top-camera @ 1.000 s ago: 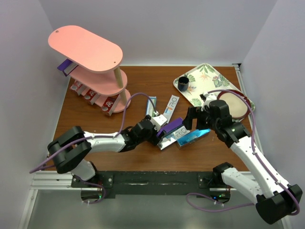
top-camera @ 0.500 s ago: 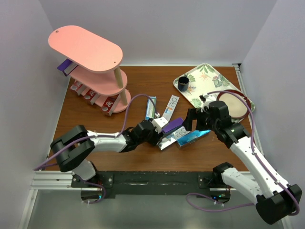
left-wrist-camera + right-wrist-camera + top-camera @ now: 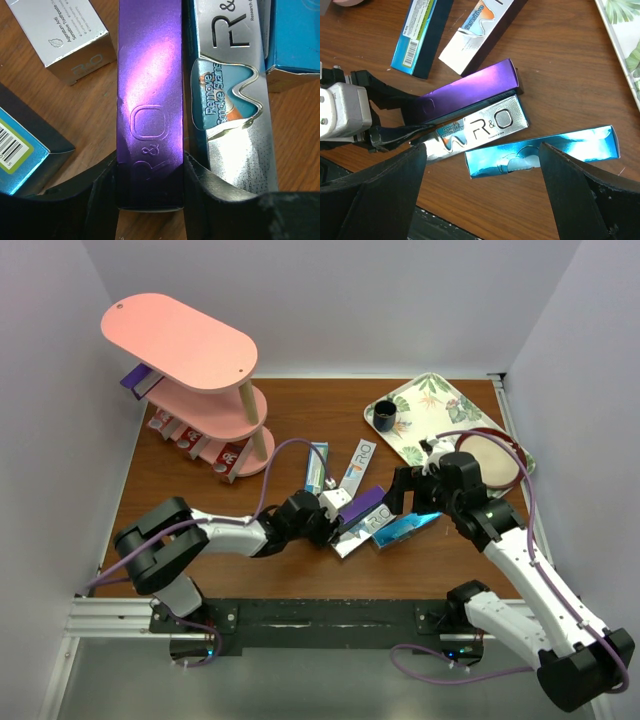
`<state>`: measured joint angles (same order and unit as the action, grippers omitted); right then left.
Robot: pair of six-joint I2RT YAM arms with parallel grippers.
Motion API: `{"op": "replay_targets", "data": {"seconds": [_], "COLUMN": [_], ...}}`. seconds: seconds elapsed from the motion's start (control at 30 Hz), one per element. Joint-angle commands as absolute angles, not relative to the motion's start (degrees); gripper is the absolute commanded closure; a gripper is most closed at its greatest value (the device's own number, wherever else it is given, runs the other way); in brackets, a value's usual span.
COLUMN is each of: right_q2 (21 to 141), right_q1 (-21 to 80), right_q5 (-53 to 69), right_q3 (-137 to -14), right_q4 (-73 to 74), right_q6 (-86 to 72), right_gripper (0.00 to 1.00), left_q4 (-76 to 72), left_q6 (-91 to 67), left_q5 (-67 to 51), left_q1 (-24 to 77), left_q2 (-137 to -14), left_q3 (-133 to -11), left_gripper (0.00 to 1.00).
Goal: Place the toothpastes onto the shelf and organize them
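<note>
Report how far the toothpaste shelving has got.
Done: red cartons sit on the shelf's bottom tier, a purple one higher up. In hand: left pincer grips a purple carton on the table; right pincer hangs open. Left: silver carton, blue carton, teal carton, white carton beside it.

"R&O" on silver carton (image 3: 485, 131) and purple carton (image 3: 150, 100)

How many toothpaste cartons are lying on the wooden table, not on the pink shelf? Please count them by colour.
Purple carton: 1
Silver-white cartons: 2
Blue cartons: 2
Total: 5
</note>
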<state>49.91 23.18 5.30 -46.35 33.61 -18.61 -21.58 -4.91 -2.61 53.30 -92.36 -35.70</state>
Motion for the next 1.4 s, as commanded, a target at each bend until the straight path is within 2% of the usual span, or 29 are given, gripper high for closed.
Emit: {"op": "replay_targets", "data": {"seconds": [0.0,0.13,0.27,0.47,0.8,0.97,1.37], "right_q2": [49.48,49.22,49.31,49.39,48.87,45.45,41.75], "right_q1": [22.94,22.94,22.94,22.94,22.94,22.94,22.94], "right_q5": [6.33,6.42,6.42,6.86,6.59,6.33,5.62], "right_q3": [-45.88,-45.88,-45.97,-46.23,-47.55,-47.82,-46.41], "right_q4": [32.7,32.78,32.87,32.7,33.57,33.14,34.01], "right_q6": [-19.25,-19.25,-19.42,-19.6,-19.07,-18.9,-18.11], "right_gripper": [0.02,0.02,0.02,0.02,0.02,0.02,0.02], "left_q4": [-29.44,-33.65,-35.85,-33.5,-12.17,0.77,25.29], "left_q6": [-4.74,-5.27,-5.1,-5.45,-10.98,-15.02,-14.95], "left_q5": [-5.97,-6.24,-6.33,-4.4,3.77,11.58,16.25], "left_q1": [52.21,51.86,51.86,51.94,51.77,50.98,44.21], "left_q2": [-92.63,-92.99,-91.94,-83.07,-62.95,-58.1,-43.78], "left_q3": [-34.02,-32.43,-30.33,-28.13,-30.05,-33.22,-42.8], "left_gripper": [0.52,0.53,0.66,0.81,0.85,0.87,0.88]}}
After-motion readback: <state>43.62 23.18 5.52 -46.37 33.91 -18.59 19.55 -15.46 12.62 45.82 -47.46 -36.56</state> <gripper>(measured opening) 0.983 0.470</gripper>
